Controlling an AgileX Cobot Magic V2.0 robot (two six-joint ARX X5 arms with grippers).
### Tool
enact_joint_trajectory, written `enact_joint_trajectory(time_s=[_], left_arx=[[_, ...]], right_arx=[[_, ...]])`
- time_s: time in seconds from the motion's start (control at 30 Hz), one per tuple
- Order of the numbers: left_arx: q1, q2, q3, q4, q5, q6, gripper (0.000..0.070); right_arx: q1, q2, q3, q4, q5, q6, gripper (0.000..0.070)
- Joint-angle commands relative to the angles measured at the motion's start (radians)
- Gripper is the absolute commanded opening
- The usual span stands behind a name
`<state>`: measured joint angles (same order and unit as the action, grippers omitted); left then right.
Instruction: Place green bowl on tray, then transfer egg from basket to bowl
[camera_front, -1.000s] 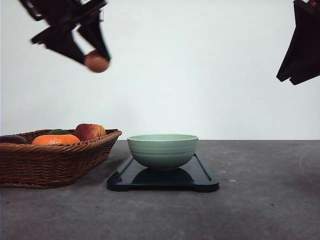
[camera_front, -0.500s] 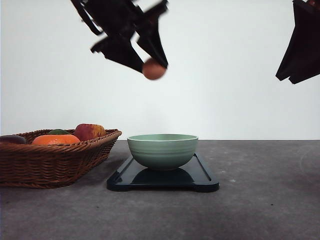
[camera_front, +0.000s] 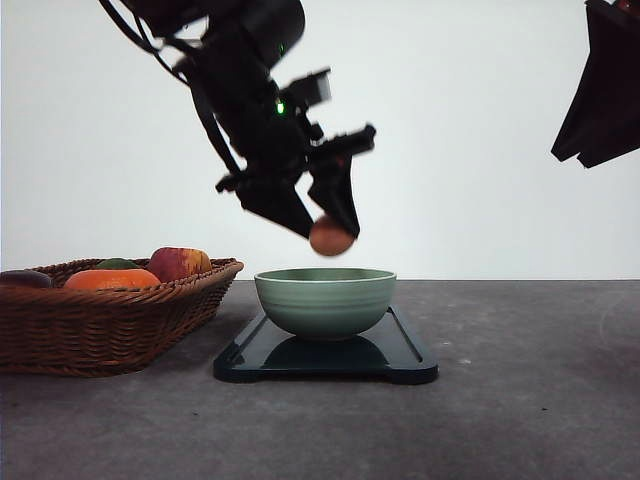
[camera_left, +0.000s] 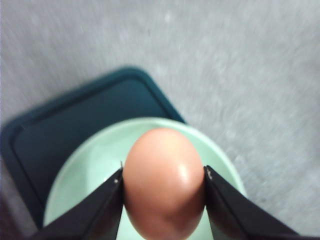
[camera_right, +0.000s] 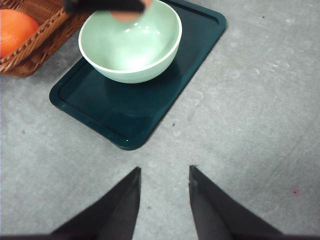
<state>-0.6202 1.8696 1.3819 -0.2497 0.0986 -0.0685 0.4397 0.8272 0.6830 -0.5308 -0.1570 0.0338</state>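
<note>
The green bowl (camera_front: 325, 300) stands on the dark tray (camera_front: 400, 355) in the middle of the table. My left gripper (camera_front: 322, 222) hangs just above the bowl's rim, shut on the brownish egg (camera_front: 331, 237). In the left wrist view the egg (camera_left: 163, 182) sits between both fingers, directly over the bowl (camera_left: 85, 175) and tray (camera_left: 60, 130). The wicker basket (camera_front: 110, 325) lies at the left. My right gripper (camera_right: 164, 186) is open and raised high at the right, with the bowl (camera_right: 131, 42) and tray (camera_right: 165, 95) ahead of it.
The basket holds an orange fruit (camera_front: 110, 279), a red-yellow apple (camera_front: 180, 263) and a dark item (camera_front: 22, 278) at its left end. Bare grey tabletop (camera_front: 530, 380) spreads to the right of the tray and in front of it.
My left gripper has carried the egg rightward from above the basket and then down, from high up to just above the bowl. The right arm has stayed still.
</note>
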Motion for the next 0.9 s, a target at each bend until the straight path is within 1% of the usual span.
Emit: enact_joint_trajectory(time_s=[0.0, 0.3, 0.87], left_arx=[[-0.008, 0.037, 0.02, 0.014, -0.006, -0.003, 0.0189], [-0.008, 0.092, 0.02, 0.01, -0.006, -0.003, 0.0189], [-0.009, 0.124, 0.02, 0.013, -0.024, -0.003, 0.0189]], right_arx=[[0.008, 0.008, 0.003, 0.014, 0.0, 0.01, 0.0186], [0.008, 0.008, 0.003, 0.014, 0.0, 0.01, 0.0186], [0.008, 0.008, 0.003, 0.014, 0.0, 0.011, 0.0186]])
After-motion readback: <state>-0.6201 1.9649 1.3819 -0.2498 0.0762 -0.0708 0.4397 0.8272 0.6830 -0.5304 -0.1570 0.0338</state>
